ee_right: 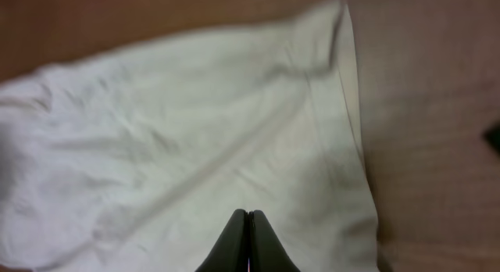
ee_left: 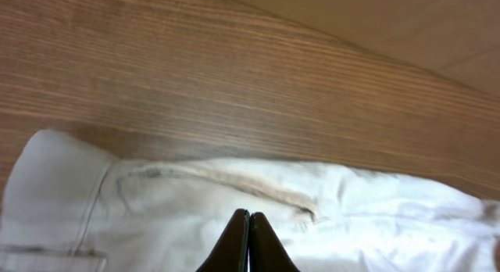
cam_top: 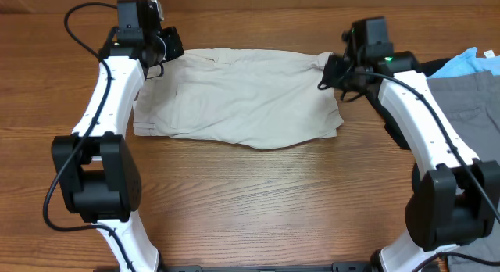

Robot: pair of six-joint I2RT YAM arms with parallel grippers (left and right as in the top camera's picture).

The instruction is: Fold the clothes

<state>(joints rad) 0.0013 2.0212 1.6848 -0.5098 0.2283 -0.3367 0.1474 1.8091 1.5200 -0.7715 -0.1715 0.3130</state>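
The pale beige shorts lie spread flat across the middle of the table, long side running left to right. My left gripper is at their far left corner and my right gripper at their far right corner, where the cloth bunches up a little. In the left wrist view the left gripper is shut, its tips pressed together over the shorts near a seam. The right gripper is also shut above the shorts. No cloth shows between either pair of tips.
A grey garment lies at the right edge of the table, with a light blue one behind it. Bare wood tabletop stretches in front of the shorts between the two arm bases.
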